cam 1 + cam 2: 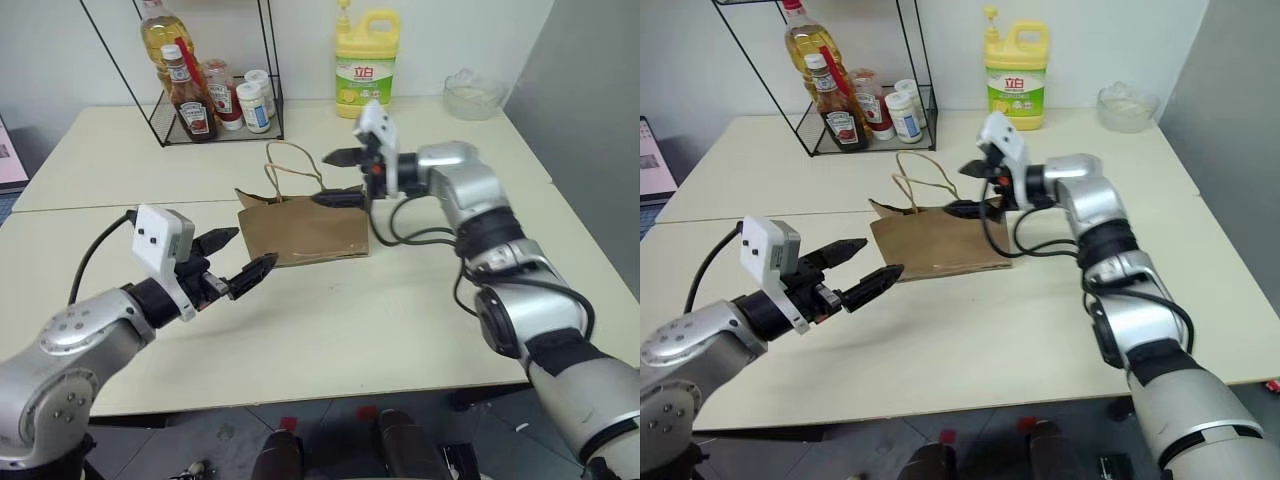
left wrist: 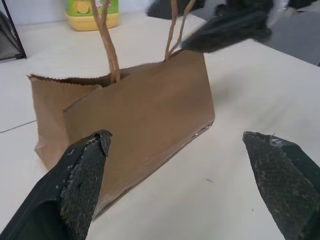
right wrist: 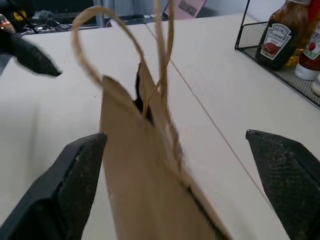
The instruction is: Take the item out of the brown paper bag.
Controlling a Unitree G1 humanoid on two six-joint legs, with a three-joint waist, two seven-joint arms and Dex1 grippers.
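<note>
Nearest you, at about 7 o'clock from the bag (image 1: 305, 228), your left gripper (image 1: 240, 256) hovers off the table (image 1: 400, 330) with its rough black fingers spread wide and nothing between them, likely placed to steady the bag's near end. The bag stands upright mid-table: creased brown kraft paper, saw-tooth top edge, thin twisted cord handles (image 1: 290, 170) looping up. At its 2 o'clock corner your right gripper (image 1: 342, 178) straddles the rim, jaws wide and empty, one fingertip near the edge. The item is presumably inside; the narrow dark mouth hides it. Beyond, a wire rack (image 1: 215, 110) holds glossy bottles.
</note>
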